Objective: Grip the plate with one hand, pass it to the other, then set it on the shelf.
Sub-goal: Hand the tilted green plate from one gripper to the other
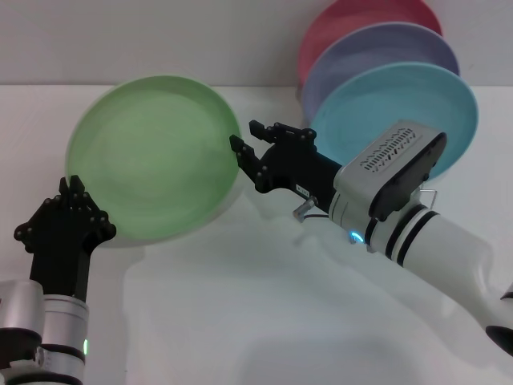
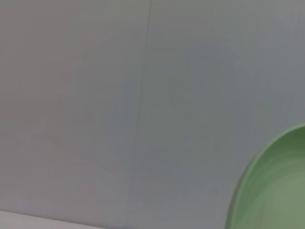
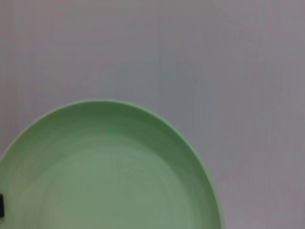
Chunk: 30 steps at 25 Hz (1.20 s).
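Note:
The light green plate (image 1: 156, 156) is held up off the table, tilted with its face toward me. My left gripper (image 1: 74, 191), on the silver-grey arm, is shut on its lower left rim. My right gripper (image 1: 245, 136), on the white black-banded arm, is at the plate's right rim with its fingers apart on either side of the edge. The plate also shows in the left wrist view (image 2: 271, 186) and in the right wrist view (image 3: 109, 176). The wire shelf (image 1: 431, 193) is mostly hidden behind my right arm.
A sky-blue plate (image 1: 385, 108), a lavender plate (image 1: 377, 52) and a pink plate (image 1: 353, 16) stand upright one behind another at the back right. The white table (image 1: 240, 321) lies below both arms, with a grey wall behind.

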### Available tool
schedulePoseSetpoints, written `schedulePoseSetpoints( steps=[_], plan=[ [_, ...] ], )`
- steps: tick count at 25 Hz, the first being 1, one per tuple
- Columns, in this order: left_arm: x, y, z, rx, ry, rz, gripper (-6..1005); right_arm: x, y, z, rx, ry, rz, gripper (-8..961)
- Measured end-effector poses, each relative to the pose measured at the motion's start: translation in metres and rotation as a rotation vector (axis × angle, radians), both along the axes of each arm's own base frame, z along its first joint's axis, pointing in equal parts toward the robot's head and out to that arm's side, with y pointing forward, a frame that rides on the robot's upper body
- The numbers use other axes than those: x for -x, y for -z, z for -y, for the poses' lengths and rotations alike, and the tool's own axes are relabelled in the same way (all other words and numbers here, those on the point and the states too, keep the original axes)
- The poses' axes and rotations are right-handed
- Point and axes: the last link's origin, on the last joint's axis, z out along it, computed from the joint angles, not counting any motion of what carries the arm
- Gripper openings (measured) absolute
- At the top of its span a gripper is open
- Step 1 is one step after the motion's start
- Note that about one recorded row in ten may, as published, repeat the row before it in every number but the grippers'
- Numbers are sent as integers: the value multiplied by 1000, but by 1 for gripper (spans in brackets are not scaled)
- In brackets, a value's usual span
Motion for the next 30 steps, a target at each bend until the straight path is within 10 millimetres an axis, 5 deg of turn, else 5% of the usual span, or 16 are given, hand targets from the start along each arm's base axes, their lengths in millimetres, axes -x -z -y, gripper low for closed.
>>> schedulePoseSetpoints(
  steps=[30],
  plan=[
    [-2,3,3,17,12,-3,34,3,0,-1,29,33,-54,295]
  ],
)
